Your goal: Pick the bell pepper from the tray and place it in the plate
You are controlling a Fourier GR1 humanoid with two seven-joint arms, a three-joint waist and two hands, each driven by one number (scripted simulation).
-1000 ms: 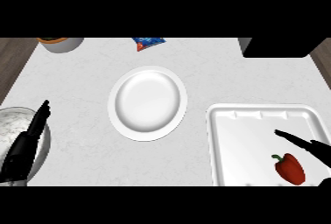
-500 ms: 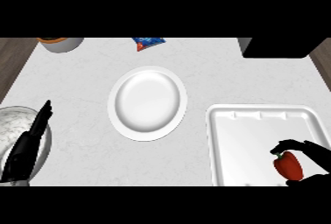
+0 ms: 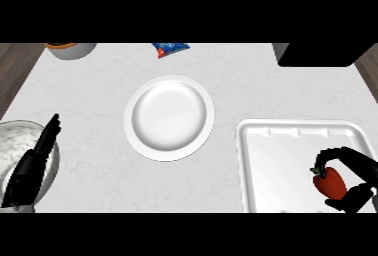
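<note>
Your right hand (image 3: 353,177) was curled round the small, glossy red bell pepper (image 3: 330,182), fingers arched over its far side and the thumb tucked under its near side, so the pepper sat pinched between them. The pepper lay in the near right part of the white, moulded foam tray (image 3: 284,165), which stood at the right of the pale marbled tabletop (image 3: 244,85). Whether the pepper had come off the tray floor could not be told from above.

You could expect the pepper to be light and hollow, with a stiff but thin wall and a smooth, waxy skin that would tend to slide between hard fingers. Its green stem end pointed left, toward the fingertips; you would probably have done best to hold across the broad shoulders of the body, not the stem or the tapering tip, where it could squirt out. The tray looked light too, and might have shifted if the hand dragged on it.

The round white ceramic plate (image 3: 169,117) waited to the left of the tray, well apart from the pepper, with nothing on it.

Your left hand (image 3: 33,167) rested at the near left, fingers straight and holding nothing, over a grey speckled bowl (image 3: 15,137).
</note>
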